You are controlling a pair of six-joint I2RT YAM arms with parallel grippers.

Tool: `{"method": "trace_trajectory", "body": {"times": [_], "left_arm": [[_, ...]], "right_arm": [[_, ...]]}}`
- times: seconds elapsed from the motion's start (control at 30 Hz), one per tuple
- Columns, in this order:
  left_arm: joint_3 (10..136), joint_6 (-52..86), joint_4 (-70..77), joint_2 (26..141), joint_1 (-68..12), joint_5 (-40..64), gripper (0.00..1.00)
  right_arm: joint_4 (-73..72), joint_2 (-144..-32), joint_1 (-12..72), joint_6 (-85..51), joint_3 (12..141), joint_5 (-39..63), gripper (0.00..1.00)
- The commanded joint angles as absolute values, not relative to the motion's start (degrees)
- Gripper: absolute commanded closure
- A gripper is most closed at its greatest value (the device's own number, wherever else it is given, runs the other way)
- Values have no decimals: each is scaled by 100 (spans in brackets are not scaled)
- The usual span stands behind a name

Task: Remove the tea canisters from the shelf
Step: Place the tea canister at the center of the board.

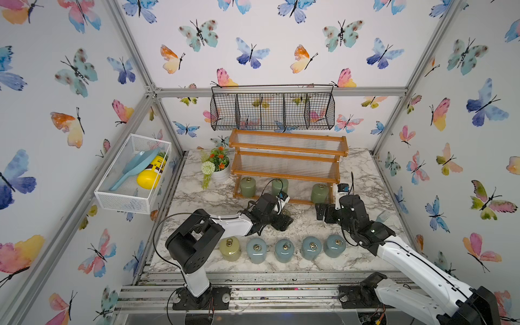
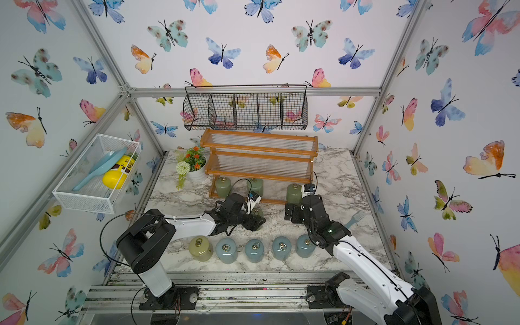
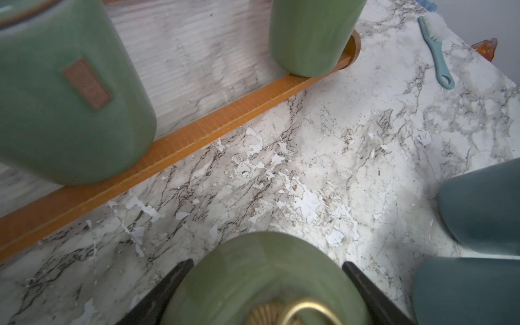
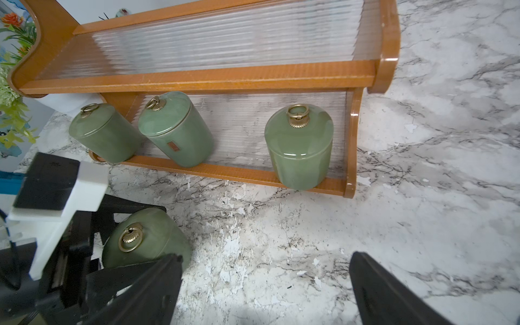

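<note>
The shelf (image 1: pixel 287 153) (image 4: pixel 225 78) has three green tea canisters on its bottom tier (image 1: pixel 248 187) (image 1: pixel 280 185) (image 1: pixel 319 193); its upper tiers are bare. In front of its rail (image 3: pixel 197 132) is a fourth green canister (image 3: pixel 253 281) (image 4: pixel 146 239) between the fingers of my left gripper (image 3: pixel 268 263) (image 1: pixel 277 219). One finger lies against it, and a thin strip of marble shows beside the other. Its base is hidden. My right gripper (image 4: pixel 264 259) (image 1: pixel 323 212) hangs open over bare marble, facing the right-hand canister (image 4: pixel 298 149). A cream-yellow canister (image 1: pixel 230 249) and several pale blue ones (image 1: pixel 284 250) line the front.
A white flower pot (image 1: pixel 219 168) stands left of the shelf. A black wire basket (image 1: pixel 273 111) hangs above it. A white mesh basket (image 1: pixel 132 174) on the left wall holds a yellow bottle and a blue scoop. A blue brush (image 3: pixel 434 50) lies at the table's right.
</note>
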State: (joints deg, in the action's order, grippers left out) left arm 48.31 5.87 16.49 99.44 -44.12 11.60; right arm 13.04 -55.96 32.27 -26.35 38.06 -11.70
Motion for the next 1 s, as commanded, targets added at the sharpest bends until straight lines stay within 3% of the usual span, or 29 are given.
{"method": "trace_trajectory", "body": {"times": [0.0,0.97], "left_arm": [[4739,633,1898,9991,-4474,1134,17],[4535,598,1588,9180,-4522,940,10]], "right_arm": [[1373,-5616,3202,-2665,3755,-1212,2],[1408,-5563,3204,-2672,3700,-1244,2]]}}
